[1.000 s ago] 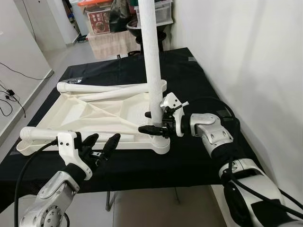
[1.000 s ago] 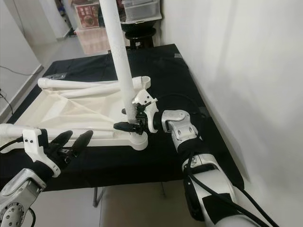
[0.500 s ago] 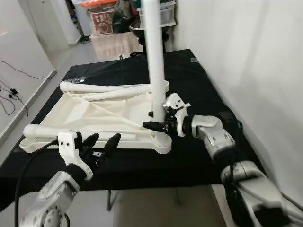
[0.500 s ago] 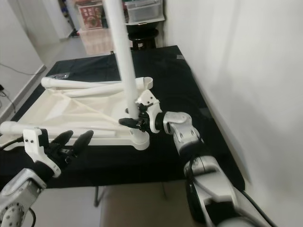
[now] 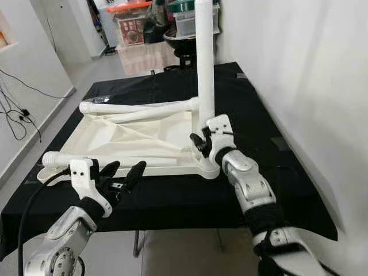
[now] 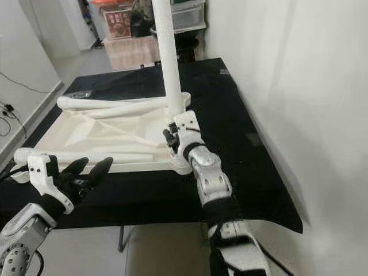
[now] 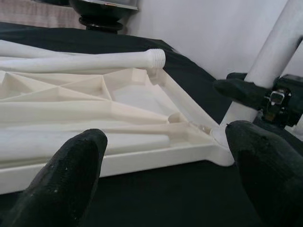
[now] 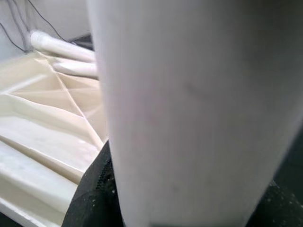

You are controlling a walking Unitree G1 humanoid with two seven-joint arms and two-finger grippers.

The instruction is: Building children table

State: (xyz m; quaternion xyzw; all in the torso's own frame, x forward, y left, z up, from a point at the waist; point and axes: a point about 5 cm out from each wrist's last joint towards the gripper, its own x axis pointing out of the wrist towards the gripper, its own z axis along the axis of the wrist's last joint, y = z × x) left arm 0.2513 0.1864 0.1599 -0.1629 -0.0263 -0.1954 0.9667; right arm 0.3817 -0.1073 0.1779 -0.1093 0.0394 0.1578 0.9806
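The children's table top [image 5: 121,138], a cream ribbed plastic panel turned underside up, lies flat on my desk [image 5: 276,172], which is draped in black cloth. One white plastic tube leg [image 5: 204,63] stands upright in the socket at the panel's near right corner, rising out of the top of my eye views. My right pincer [image 5: 200,144] is at the base of that leg, just above the socket; its black fingers [image 7: 236,90] sit on either side of the tube and press against it, so it is clamped on the upright leg. In my right wrist view the tube is right up against the camera, with dark finger pads [image 8: 92,189] showing at its lower edges.

My left pincer [image 5: 122,174] hovers above the near edge of the desk, in front of the panel's near rim. Its two black fingers [image 7: 71,175] are spread wide apart and have hold of nothing.

Two more white tube legs [image 5: 138,108] lie loose along the far side of the panel, one with a threaded end [image 7: 156,58] pointing toward the upright leg. Another white tube [image 5: 57,158] lies along the near left rim, close beside my left pincer but apart from it.

A white wall [image 5: 299,75] runs along the right side of the desk. Beyond the far end are storage boxes [image 5: 132,29] and a black round stool [image 5: 181,43].
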